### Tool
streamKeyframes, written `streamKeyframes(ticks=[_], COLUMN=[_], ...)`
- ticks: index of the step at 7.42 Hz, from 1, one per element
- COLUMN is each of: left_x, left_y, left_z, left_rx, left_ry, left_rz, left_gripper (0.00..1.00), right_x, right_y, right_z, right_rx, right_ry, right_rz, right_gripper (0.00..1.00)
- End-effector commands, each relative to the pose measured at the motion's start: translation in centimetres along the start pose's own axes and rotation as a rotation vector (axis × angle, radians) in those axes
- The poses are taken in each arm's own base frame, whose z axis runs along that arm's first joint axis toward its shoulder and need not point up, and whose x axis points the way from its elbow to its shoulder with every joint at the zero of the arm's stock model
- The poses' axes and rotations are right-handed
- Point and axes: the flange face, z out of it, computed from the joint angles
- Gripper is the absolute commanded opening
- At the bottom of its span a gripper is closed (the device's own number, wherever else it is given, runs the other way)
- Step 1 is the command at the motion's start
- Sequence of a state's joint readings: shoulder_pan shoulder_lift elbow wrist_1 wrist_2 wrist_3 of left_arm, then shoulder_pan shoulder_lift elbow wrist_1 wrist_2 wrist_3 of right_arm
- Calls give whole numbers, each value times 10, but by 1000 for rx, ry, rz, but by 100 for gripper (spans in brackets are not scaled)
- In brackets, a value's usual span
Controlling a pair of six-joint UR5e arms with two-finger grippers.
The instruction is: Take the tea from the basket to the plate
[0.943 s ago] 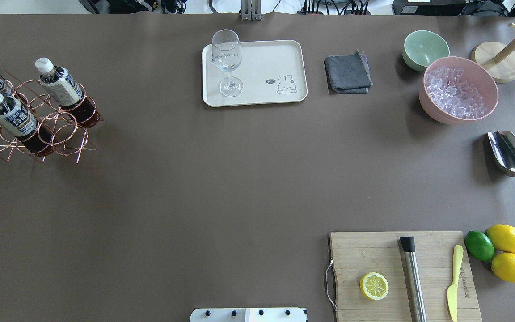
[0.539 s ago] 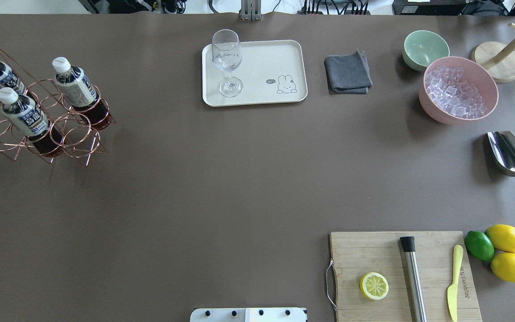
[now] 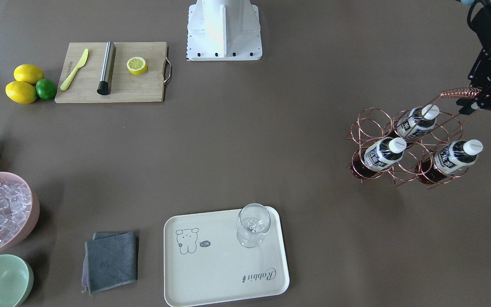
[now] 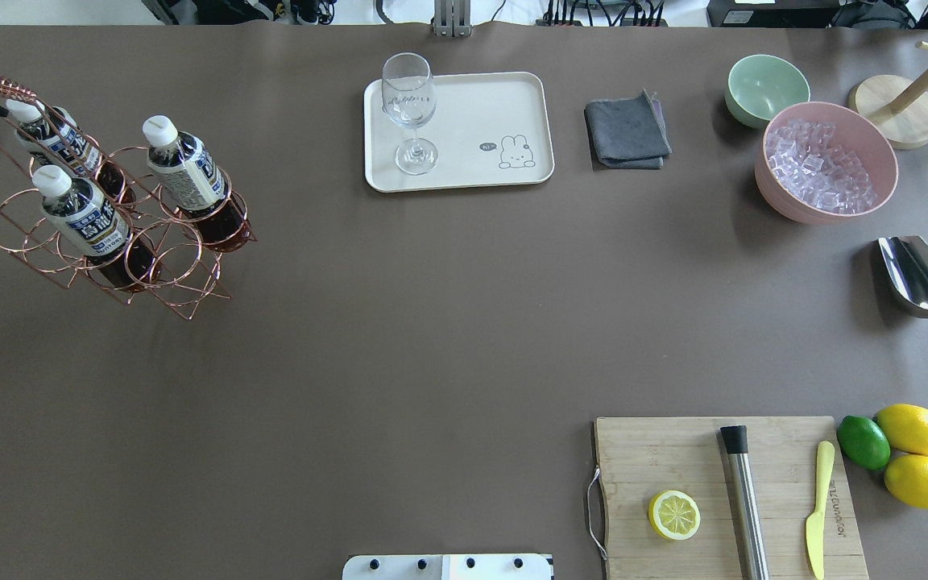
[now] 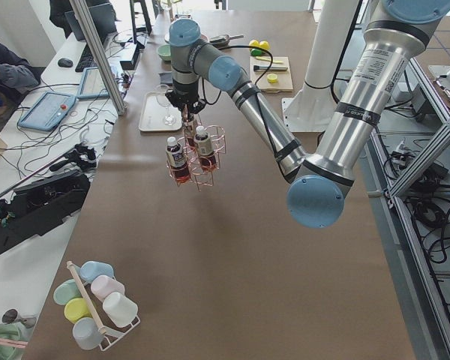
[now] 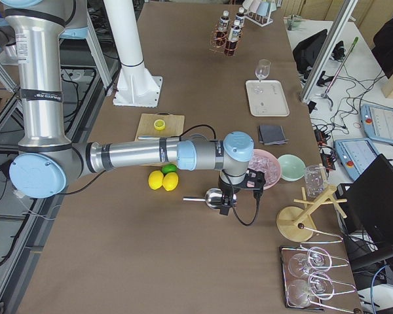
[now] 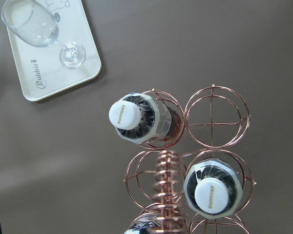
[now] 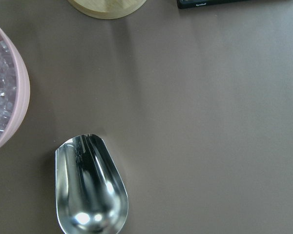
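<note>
We see the left gripper [image 3: 477, 98] closed on one end of the coiled handle of the basket [image 3: 407, 147], near the table's edge on the robot's left. In the exterior left view the basket hangs under the wrist and appears clear of the tabletop. The tea [image 3: 384, 153] sits in the basket: three capped bottles, each in its own ring cell, with the handle running above them. The plate [image 3: 228, 273] lies well apart from the basket, on the far side of the table from the robot, and a stemmed glass [image 3: 252, 226] stands in one corner of it. The right gripper [image 6: 228, 199] hovers over a metal scoop [image 6: 213, 198], just beside the pink bowl of ice [image 6: 265, 167]. Its fingers are apart.
</note>
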State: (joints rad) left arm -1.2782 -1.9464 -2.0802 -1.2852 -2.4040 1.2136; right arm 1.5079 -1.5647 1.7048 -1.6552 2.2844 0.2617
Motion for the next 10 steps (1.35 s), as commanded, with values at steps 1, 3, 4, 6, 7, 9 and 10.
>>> streamKeyframes(ticks=[1, 3, 4, 6, 7, 9, 10], left_x=[5, 7, 11, 13, 13, 19, 25], left_y=[-17, -50, -73, -121, -156, -232, -268], left_z=[-2, 17, 30, 47, 55, 73, 80], left_rx=[63, 104, 123, 137, 152, 177, 190], left_ry=[-4, -15, -26, -40, -52, -77, -87], left_rz=[-7, -161, -186, -240, -281, -325, -370], left_gripper=[0, 0, 0, 0, 0, 0, 0], right_x=[-6, -31, -56, -102, -131, -182, -202], right_y=[1, 5, 3, -9, -16, -14, -5], right_z=[-3, 21, 30, 17, 5, -12, -21], right_rx=[7, -32, -6, 90, 183, 293, 396], right_ry=[1, 13, 19, -37, -82, -204, -272], right_rz=[-14, -74, -156, -281, -387, -571, -681], right_gripper=[100, 100, 100, 100, 100, 100, 100])
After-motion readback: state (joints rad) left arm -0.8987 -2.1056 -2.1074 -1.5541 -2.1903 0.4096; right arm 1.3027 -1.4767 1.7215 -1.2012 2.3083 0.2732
